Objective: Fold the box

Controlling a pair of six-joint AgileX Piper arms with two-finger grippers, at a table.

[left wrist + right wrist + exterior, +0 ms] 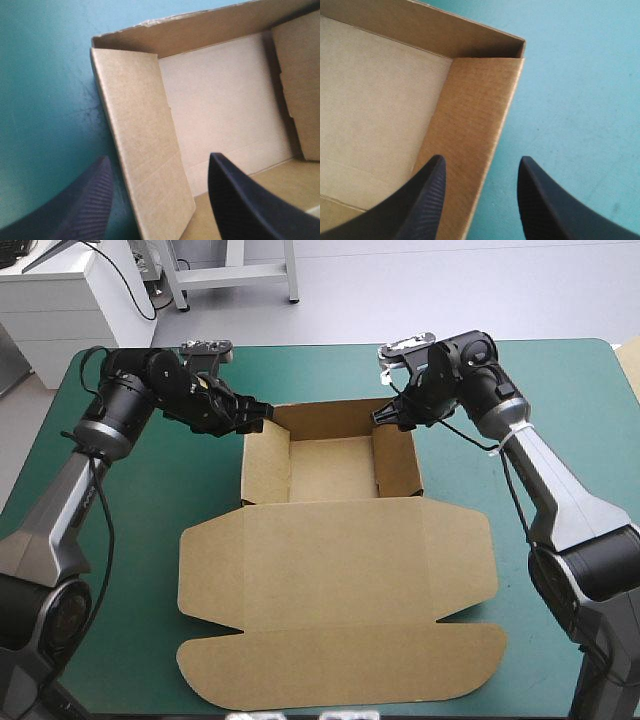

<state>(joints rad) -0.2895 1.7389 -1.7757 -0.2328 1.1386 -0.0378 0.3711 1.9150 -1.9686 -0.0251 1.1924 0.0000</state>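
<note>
No legible text or markings

The brown box (335,540) had raised walls around a tray floor open from above. The left gripper (262,420) and right gripper (385,418), fingers apart, straddled the side walls at the far corners. The flat lid (340,650) covered the near surface (150,500). Bare teal-green strips ran along both sides.

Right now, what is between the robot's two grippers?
The raised tray of the box, seen in the high view: the left gripper straddles its left wall, the right gripper its right wall.
</note>
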